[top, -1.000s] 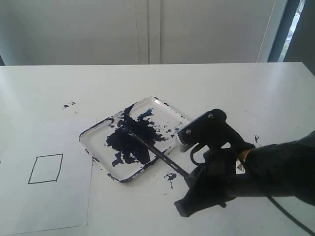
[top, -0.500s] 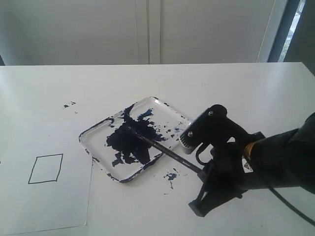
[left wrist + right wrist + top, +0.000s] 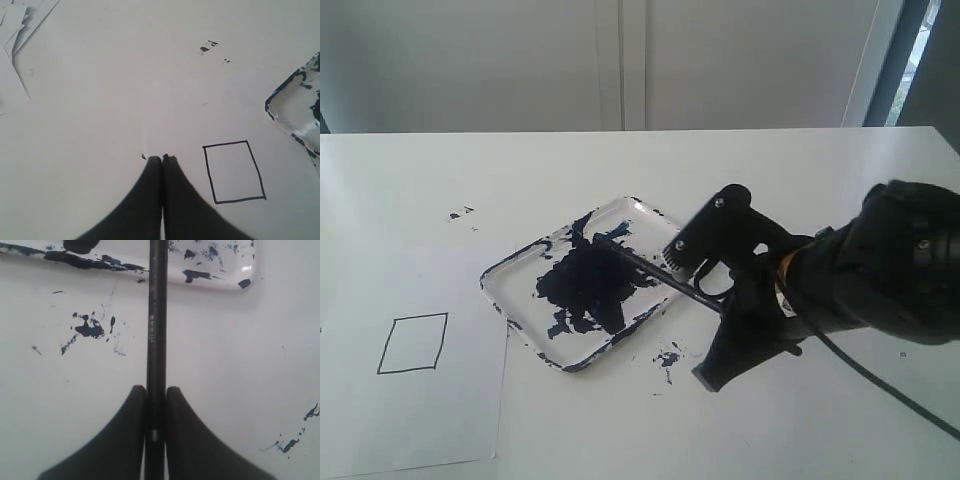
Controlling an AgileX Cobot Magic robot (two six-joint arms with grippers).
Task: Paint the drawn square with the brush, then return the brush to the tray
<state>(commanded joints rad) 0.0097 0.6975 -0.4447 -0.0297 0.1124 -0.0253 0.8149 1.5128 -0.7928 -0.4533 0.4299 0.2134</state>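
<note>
Table (image 3: pixel 770 170): white, flat top.
- Tray (image 3: pixel 645 222): clear, rounded-square, near centre, set cornerwise; floor smeared blue-black.
- Paper sheet (image 3: pixel 440 420): white, lay at lower left of exterior view, edge just beside tray. Bore drawn square (image 3: pixel 413 343), thin black outline, inside unpainted.
- Paint splatters (image 3: pixel 455 214): small cluster on bare top beyond sheet; second cluster (image 3: pixel 667 358) just off tray's near edge.
- Pale angular pieces (image 3: pixel 20 20): possibly paper scraps, seen at margin of left wrist view.

White table (image 3: pixel 800 170) before a pale panelled wall (image 3: pixel 470 60), with a window edge (image 3: pixel 920 50) at the far right. A white paper sheet (image 3: pixel 430 420) lies flat at the near left corner. Dark paint splatters (image 3: pixel 668 358) mark the bare tabletop near the middle, with smaller specks (image 3: pixel 454 214) farther left and toward the wall.
</note>
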